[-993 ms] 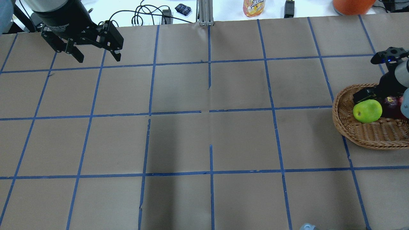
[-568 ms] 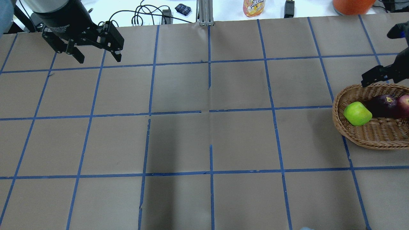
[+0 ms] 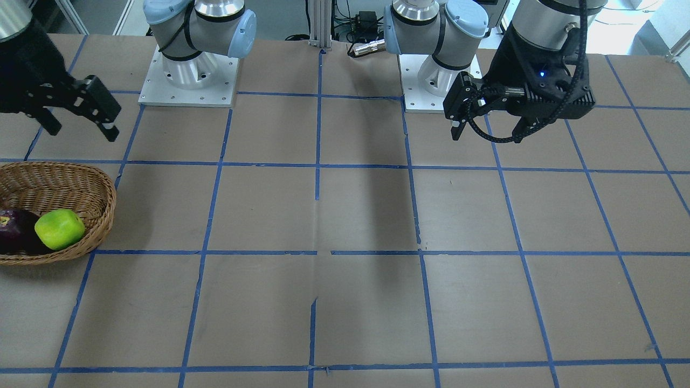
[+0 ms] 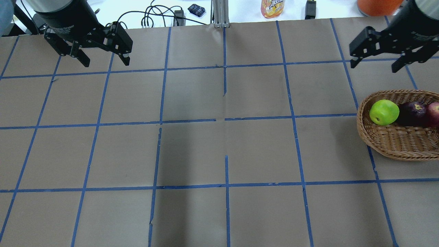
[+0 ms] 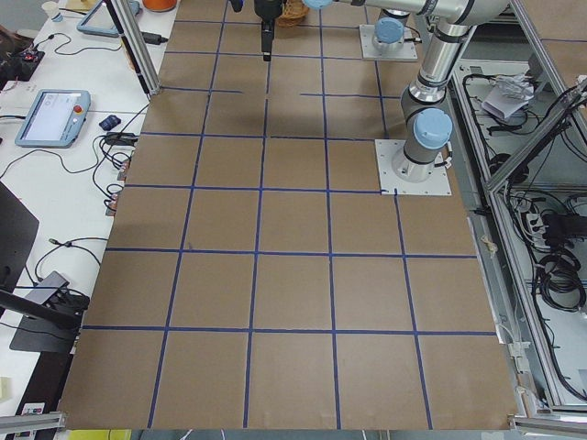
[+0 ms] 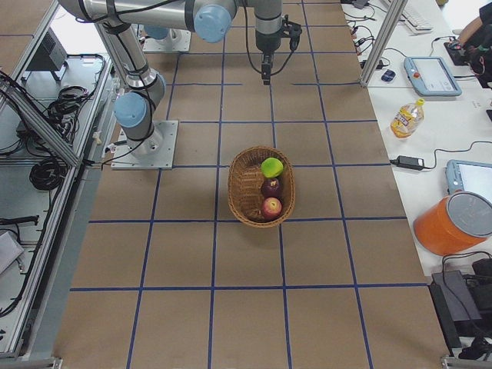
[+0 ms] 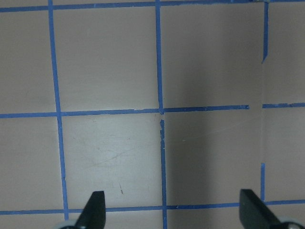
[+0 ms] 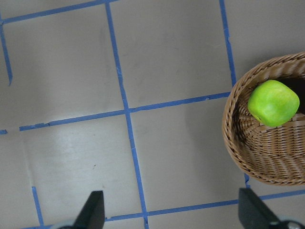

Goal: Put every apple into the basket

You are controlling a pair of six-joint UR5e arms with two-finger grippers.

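Observation:
The wicker basket (image 4: 398, 145) stands on the right part of the table. In it lie the lime green apple (image 4: 384, 112), the dark maroon apple (image 4: 413, 113) and the red apple (image 4: 434, 114), side by side. The exterior right view shows all three in the basket (image 6: 242, 184). My right gripper (image 4: 374, 67) is open and empty, raised beyond the basket. Its wrist view shows the green apple (image 8: 273, 103) in the basket (image 8: 267, 157). My left gripper (image 4: 106, 63) is open and empty over the far left of the table. In the front-facing view the red apple is out of frame.
A juice bottle (image 4: 272, 7), an orange bucket (image 4: 379, 7), cables (image 4: 154, 17) and an aluminium post (image 4: 221, 13) stand beyond the table's far edge. The arm bases (image 3: 188, 81) are on the robot's side. Blue tape lines grid the brown table.
My right gripper has risen out of the basket and moved toward the far edge, leaving the green apple, which has settled against the maroon one. The left arm has not moved.

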